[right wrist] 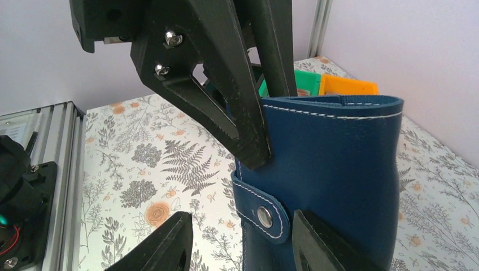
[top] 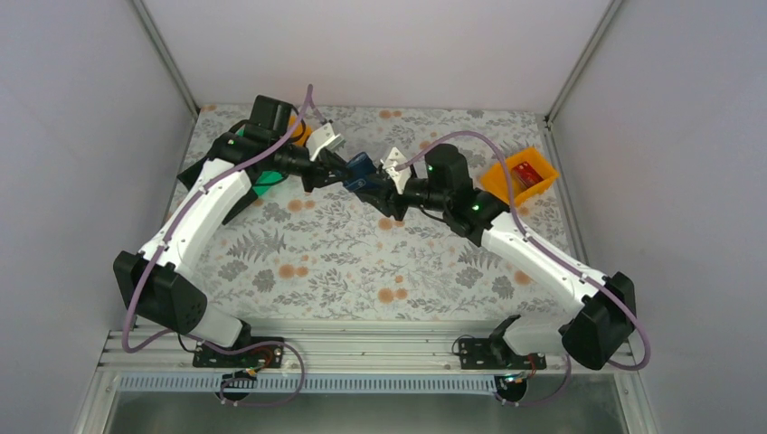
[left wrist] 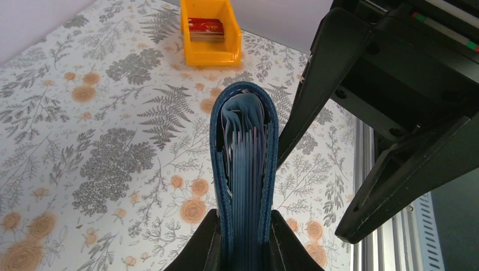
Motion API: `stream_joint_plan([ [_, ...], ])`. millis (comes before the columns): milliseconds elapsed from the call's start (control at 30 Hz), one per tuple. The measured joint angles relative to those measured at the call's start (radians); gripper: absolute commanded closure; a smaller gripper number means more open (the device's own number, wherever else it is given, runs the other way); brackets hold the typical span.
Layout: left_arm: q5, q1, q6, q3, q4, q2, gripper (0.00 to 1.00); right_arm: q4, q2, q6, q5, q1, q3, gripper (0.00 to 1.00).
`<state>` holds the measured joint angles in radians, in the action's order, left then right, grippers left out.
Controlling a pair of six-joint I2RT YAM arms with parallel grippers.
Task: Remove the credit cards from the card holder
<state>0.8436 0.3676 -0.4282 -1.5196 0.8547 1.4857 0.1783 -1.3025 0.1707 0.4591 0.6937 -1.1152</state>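
left gripper (left wrist: 245, 251) clamped on card holder (left wrist: 244, 169), aloft over table's (top: 362, 271) far middle. right gripper (right wrist: 243, 240) jaws apart, straddling snap tab (right wrist: 263, 215). credit cards (left wrist: 205, 29) in orange bin (left wrist: 210, 54), far right edge. risk: tugging tab twists holder from left pinch.

Illumination bright, even and diffuse, falling from above. Shadows on the table (top: 362, 271) soft and faint; pale walls (top: 362, 54) evenly lit. Overhead view sharp across the frame. Wrist views: card holder (right wrist: 333, 169) crisp, stitching legible; darkest areas nearest the lens underexposed, detail lost, edges slightly soft.
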Motion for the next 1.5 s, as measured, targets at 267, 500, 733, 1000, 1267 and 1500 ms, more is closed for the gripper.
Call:
stream_joint_plan([
  [267,0.01,-0.006,-0.031,0.0,0.016,0.0,0.98,0.0,-0.009,0.027,0.018,0.0,-0.001,0.51],
  [500,0.057,-0.002,-0.04,0.0,0.037,-0.003,0.98,-0.01,0.068,0.056,0.076,-0.036,0.021,0.51],
  [733,0.074,-0.001,-0.043,0.0,0.051,-0.007,0.98,-0.013,0.051,0.058,0.14,-0.045,0.016,0.58],
  [1000,0.066,-0.001,-0.043,0.0,0.052,-0.007,0.98,-0.01,0.0,0.05,0.175,-0.042,0.012,0.66],
  [1267,0.028,-0.014,-0.053,0.004,0.063,-0.007,0.98,-0.008,-0.077,0.042,0.179,-0.034,-0.034,0.86],
  [1500,0.027,-0.012,-0.044,0.006,0.068,-0.007,0.98,-0.008,-0.079,0.036,0.174,-0.034,-0.034,0.93],
])
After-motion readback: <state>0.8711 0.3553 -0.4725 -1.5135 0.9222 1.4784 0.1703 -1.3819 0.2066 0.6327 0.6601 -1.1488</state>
